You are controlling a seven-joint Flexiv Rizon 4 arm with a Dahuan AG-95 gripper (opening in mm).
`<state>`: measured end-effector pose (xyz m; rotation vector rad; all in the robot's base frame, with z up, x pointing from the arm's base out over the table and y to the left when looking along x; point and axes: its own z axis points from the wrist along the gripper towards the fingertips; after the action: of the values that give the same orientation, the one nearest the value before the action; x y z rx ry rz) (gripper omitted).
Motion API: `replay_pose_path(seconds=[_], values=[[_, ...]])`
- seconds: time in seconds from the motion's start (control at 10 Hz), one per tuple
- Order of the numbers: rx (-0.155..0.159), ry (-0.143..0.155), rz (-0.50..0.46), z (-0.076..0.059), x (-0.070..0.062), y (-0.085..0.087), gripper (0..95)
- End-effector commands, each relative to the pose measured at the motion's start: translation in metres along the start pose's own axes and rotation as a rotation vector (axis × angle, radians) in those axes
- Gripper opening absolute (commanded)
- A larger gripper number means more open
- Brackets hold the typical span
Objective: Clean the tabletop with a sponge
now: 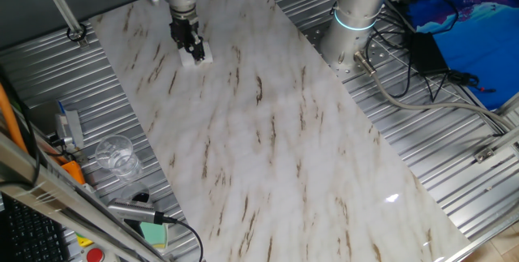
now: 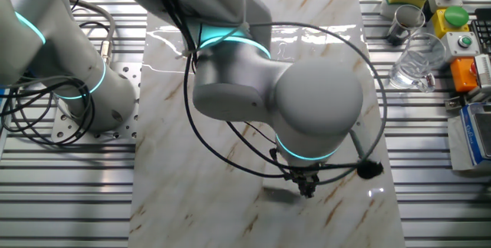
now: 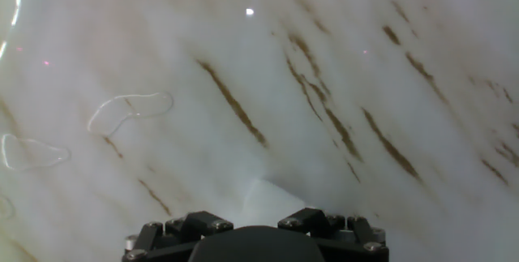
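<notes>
Two arms, one end effector (image 1: 193, 49), one sponge (image 1: 198, 57) and one marble-look table (image 1: 276, 132) are shown. In one fixed view one arm descends from above, its wrist near vertical, with the dark fingers pointing down at the slab's far end. The end effector is open above the sponge, a small white block seen between and just below the fingertips and touching the table. In the other fixed view the arm's large grey joints cover most of the slab; the end effector (image 2: 305, 186) emerges beneath them, low over the table (image 2: 337, 18), and the sponge cannot be made out. In the hand view only the black finger bases (image 3: 256, 234) show at the bottom edge, with a pale blurred corner of the sponge (image 3: 272, 201) between them. Ahead of the end effector, two thin glossy liquid outlines (image 3: 130, 112) lie on the table (image 3: 365, 67).

Beside the slab, well away from the end effector: one clear glass (image 1: 116, 155) and one green block (image 1: 153, 233).
</notes>
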<state>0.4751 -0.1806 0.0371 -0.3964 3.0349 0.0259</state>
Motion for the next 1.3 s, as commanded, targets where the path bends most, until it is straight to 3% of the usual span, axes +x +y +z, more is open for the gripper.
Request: replay_pose_path(seconds=[0.1, 0.2, 0.5, 1.0, 1.3], values=[[0.001, -0.007, 0.111, -0.003, 0.003, -0.003, 76.0], [0.014, -0.009, 0.211, -0.006, 0.006, -0.008, 76.0], [0.009, -0.012, 0.334, -0.008, 0.01, -0.014, 76.0], [-0.018, -0.02, 0.385, -0.006, 0.01, -0.014, 76.0], [-0.017, -0.026, 0.386, -0.002, 0.01, -0.015, 76.0]])
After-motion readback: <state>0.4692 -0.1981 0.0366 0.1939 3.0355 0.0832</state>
